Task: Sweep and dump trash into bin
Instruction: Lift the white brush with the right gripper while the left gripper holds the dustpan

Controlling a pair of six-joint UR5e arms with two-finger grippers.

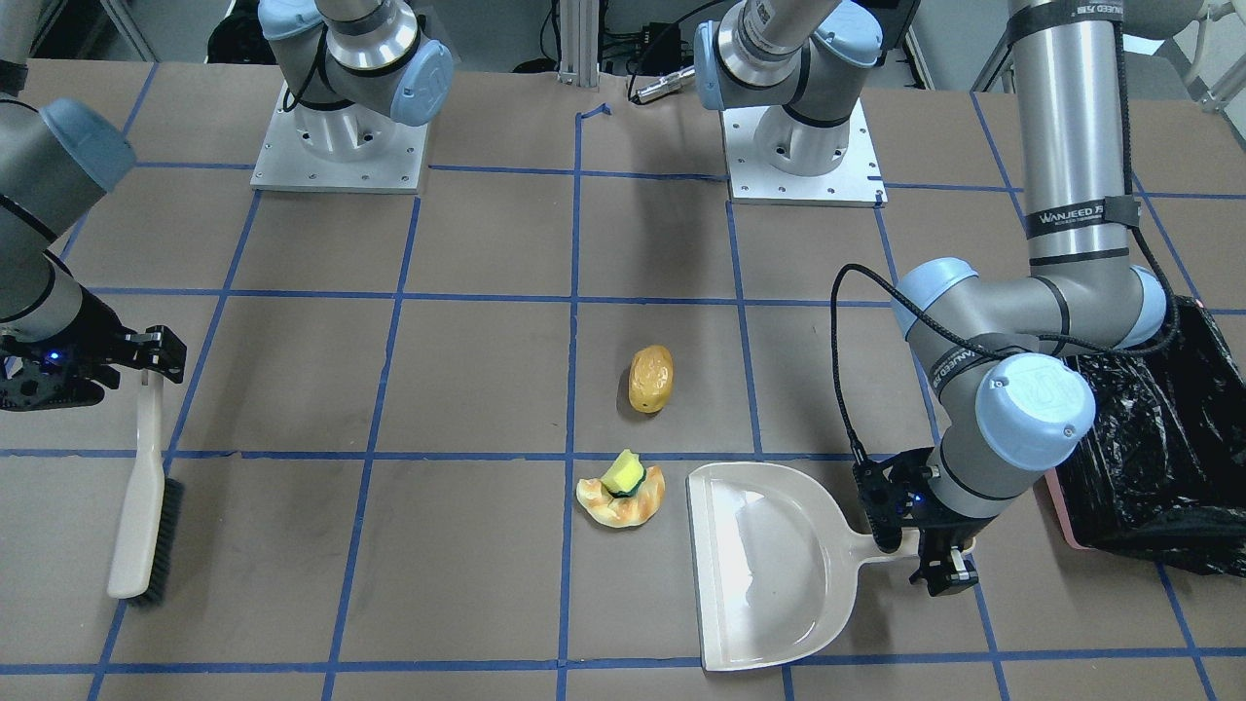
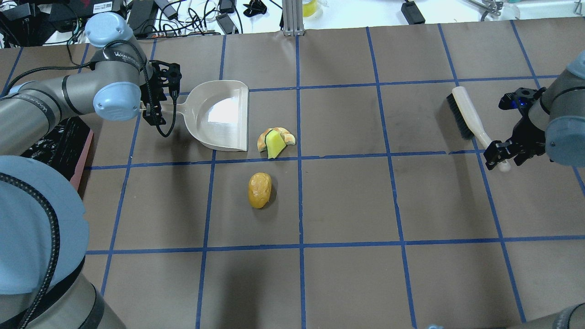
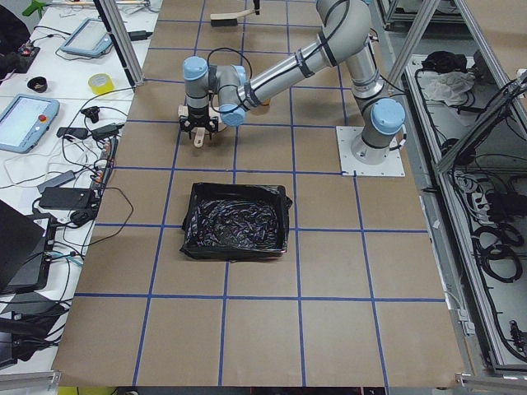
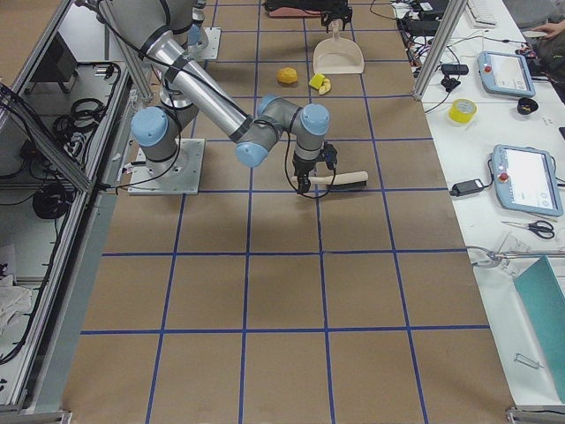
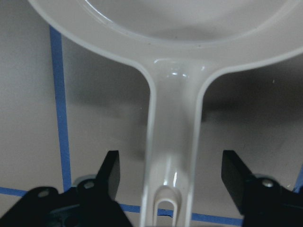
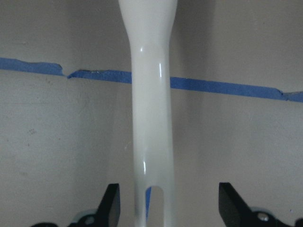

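The trash lies mid-table: a golden-brown potato-like lump [image 2: 259, 189], and a yellow sponge chunk [image 2: 275, 144] resting on a tan croissant-like piece [image 2: 287, 135] just off the lip of the cream dustpan [image 2: 219, 116]. My left gripper [image 2: 157, 96] is open and straddles the dustpan handle [image 5: 173, 142], with its fingers [image 5: 110, 172] clear on both sides. My right gripper [image 2: 502, 157] is open over the handle end of the cream brush [image 2: 468, 114], which lies flat; the handle [image 6: 149, 118] runs between the apart fingers [image 6: 111, 205]. The pink bin [image 1: 1158, 448] with its black bag stands beside the left arm.
Brown table with blue tape grid. The two arm bases [image 1: 339, 146] stand at the robot side of the table. The bin also shows in the exterior left view [image 3: 235, 218]. Cables and tablets lie on side benches off the table.
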